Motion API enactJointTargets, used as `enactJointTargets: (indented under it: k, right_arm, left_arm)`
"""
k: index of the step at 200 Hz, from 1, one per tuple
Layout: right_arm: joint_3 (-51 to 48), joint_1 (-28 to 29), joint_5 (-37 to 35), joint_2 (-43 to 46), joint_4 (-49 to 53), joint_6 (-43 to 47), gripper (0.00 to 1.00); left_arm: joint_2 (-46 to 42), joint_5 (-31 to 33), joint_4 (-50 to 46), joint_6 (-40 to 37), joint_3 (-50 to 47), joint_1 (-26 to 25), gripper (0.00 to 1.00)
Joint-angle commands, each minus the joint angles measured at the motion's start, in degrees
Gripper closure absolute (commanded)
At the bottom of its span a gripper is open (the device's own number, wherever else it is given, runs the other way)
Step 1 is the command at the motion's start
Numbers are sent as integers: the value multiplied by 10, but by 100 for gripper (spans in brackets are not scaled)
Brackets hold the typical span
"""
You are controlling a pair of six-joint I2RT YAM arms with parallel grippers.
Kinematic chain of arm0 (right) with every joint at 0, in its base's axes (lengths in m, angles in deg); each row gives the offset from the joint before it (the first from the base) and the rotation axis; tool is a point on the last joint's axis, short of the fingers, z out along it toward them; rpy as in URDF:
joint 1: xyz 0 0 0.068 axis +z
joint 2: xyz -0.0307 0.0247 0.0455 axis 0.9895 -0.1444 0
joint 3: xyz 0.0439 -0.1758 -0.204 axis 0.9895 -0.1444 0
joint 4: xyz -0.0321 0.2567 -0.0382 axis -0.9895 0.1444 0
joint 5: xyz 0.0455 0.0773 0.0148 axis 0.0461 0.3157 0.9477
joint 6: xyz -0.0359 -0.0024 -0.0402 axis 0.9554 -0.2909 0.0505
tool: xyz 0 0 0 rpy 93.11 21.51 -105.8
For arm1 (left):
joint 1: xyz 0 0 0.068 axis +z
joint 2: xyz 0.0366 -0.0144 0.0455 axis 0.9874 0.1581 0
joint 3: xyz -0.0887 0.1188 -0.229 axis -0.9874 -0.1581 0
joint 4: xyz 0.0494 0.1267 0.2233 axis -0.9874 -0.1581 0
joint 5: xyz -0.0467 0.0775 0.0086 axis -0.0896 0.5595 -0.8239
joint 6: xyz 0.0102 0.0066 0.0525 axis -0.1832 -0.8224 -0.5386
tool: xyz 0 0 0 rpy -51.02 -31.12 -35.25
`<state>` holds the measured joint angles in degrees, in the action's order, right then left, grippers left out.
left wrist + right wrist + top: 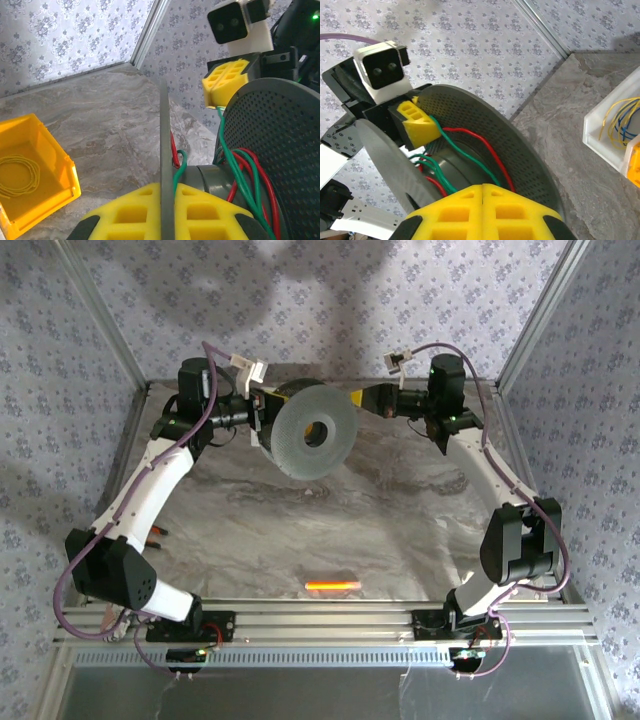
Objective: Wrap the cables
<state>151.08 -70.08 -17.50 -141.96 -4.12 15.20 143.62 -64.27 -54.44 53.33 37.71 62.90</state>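
Yellow fingers of the left gripper (pixel 167 194) are pressing in from both sides on the thin edge of one flange of the grey spool (pixel 272 150), so they are clamping it and holding it on edge above the marbled table (pixel 110 110). Just past those fingers, the green cable (pixel 231 162) and a red cable (pixel 492 147) are lying in a few loose turns around the spool's hub, between its two perforated flanges. Straight across the spool from the left fingers, the right gripper (pixel 227 82) is facing in. The green cable is rising from the hub to its yellow tip. In the right wrist view the right gripper's own fingers (pixel 460 215) are lying tight together with only a seam between them. The green and red strands are running down the inside of the flange and passing out of sight behind these fingers, so they appear to be pinching the green cable. From above, the two grippers are meeting at the far side of the table with the spool between them. A yellow bin (pixel 65 172) holding yellow wire loops (pixel 20 175) is sitting well off to the left of the left fingers. A white bin (pixel 600 135) with yellow and blue wires is standing off to the right of the right fingers.
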Motion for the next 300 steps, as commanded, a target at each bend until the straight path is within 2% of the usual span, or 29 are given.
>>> enactJointTargets:
  k: [1, 36, 110, 155, 156, 157, 161, 167, 168, 172, 183, 185, 222, 255, 300]
  right_arm:
    - [-13, -13, -10, 8, 1, 17, 100]
    - [-38, -24, -9, -2, -22, 22, 100]
    - [-131, -8, -12, 17, -79, 13, 100]
    - [-146, -8, -14, 12, -97, -13, 100]
    - [-145, -9, -12, 12, -99, -20, 94]
    - [-145, -9, -12, 12, -99, -20, 94]
    - [-143, -11, -8, 11, -101, -26, 80]
    - [-138, -16, -3, 11, -101, -34, 56]
    - [-136, -17, 0, 12, -102, -36, 50]
    - [-133, -19, 4, 13, -103, -38, 42]
    - [-123, -27, 8, 22, -97, -38, 6]
    - [-122, -28, 9, 23, -95, -37, 2]
    - [-62, -50, 37, 37, -78, -45, 0]
    - [-24, -46, 46, 36, -81, -58, 0]
    - [-4, -26, 50, 29, -89, -64, 12]
  left_arm:
    - [-21, -56, 48, 11, 34, 4, 100]
    - [-25, -61, 49, 14, 33, 7, 100]
    - [-28, -56, 236, 163, -9, 49, 100]
    - [-18, -64, 250, 176, -3, 50, 100]
    - [-17, -64, 249, 176, -3, 50, 100]
    - [-17, -64, 247, 175, -3, 50, 100]
    - [-17, -65, 243, 172, -3, 49, 100]
    - [-17, -67, 232, 165, -3, 49, 100]
    - [-18, -67, 230, 164, -3, 49, 100]
    - [-17, -69, 222, 158, -3, 48, 100]
    - [-20, -71, 203, 145, -3, 46, 100]
    - [-21, -71, 199, 143, -4, 46, 100]
    - [-24, -74, 141, 101, -3, 37, 100]
    - [-18, -83, 126, 89, -5, 28, 100]
    - [-9, -85, 126, 89, -3, 19, 100]
